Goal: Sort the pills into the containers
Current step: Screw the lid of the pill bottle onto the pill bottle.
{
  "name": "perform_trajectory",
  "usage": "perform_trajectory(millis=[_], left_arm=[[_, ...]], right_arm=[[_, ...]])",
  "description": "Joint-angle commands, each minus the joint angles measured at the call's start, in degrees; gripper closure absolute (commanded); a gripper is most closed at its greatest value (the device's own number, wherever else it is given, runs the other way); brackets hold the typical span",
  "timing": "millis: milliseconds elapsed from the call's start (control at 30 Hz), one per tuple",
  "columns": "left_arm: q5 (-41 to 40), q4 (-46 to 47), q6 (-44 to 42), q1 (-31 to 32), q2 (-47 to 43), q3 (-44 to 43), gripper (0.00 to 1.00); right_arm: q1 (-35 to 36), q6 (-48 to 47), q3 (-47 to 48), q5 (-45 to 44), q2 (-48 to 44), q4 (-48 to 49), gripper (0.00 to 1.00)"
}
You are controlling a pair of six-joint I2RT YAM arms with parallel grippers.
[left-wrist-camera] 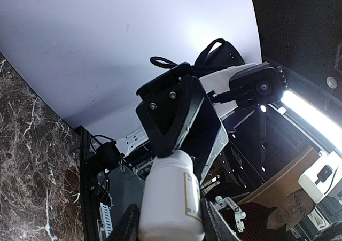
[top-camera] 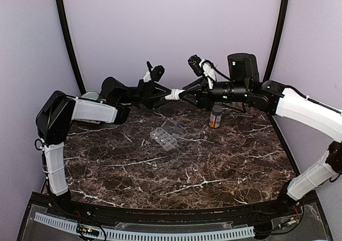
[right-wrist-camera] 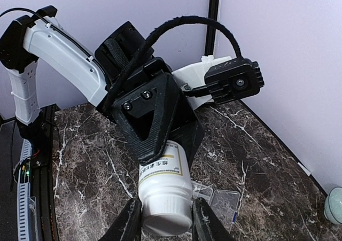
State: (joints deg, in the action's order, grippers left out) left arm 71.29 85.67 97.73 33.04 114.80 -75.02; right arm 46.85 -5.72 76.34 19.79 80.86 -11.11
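Observation:
A small white bottle with a yellow-edged label hangs in the air over the back of the table, held between both grippers. My left gripper is shut on the bottle's body. My right gripper has its fingers pressed on either side of the ribbed white cap. The clear organiser box with its containers lies on the marble below, its lid open. A corner of the box shows under the bottle in the right wrist view. No pills are visible.
An amber bottle with a grey cap stands on the table just under the right arm. A pale green bowl sits at the back left behind the left arm, seen also as a rim. Curtain walls close the back.

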Motion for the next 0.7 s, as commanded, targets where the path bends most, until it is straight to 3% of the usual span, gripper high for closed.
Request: perform_trajectory(millis=[0, 367, 667], left_arm=[[0.78, 2.49, -0.19, -0.25, -0.38, -2.13, 1.00], [0.84, 2.88, -0.20, -0.26, -0.46, -2.22, 1.00], [1.39, 0.03, -4.06, -0.17, -1.54, -2.58, 1.00]], right_arm=[[0.79, -0.70, 1.82, 0.73, 0.79, -0.04, 0.69], [0.97, 1.07, 3.71, 0.55, 1.85, -1.36, 0.99], [1.02, 8.74, 6.99, 3.04, 3.97, -1.75, 1.00]])
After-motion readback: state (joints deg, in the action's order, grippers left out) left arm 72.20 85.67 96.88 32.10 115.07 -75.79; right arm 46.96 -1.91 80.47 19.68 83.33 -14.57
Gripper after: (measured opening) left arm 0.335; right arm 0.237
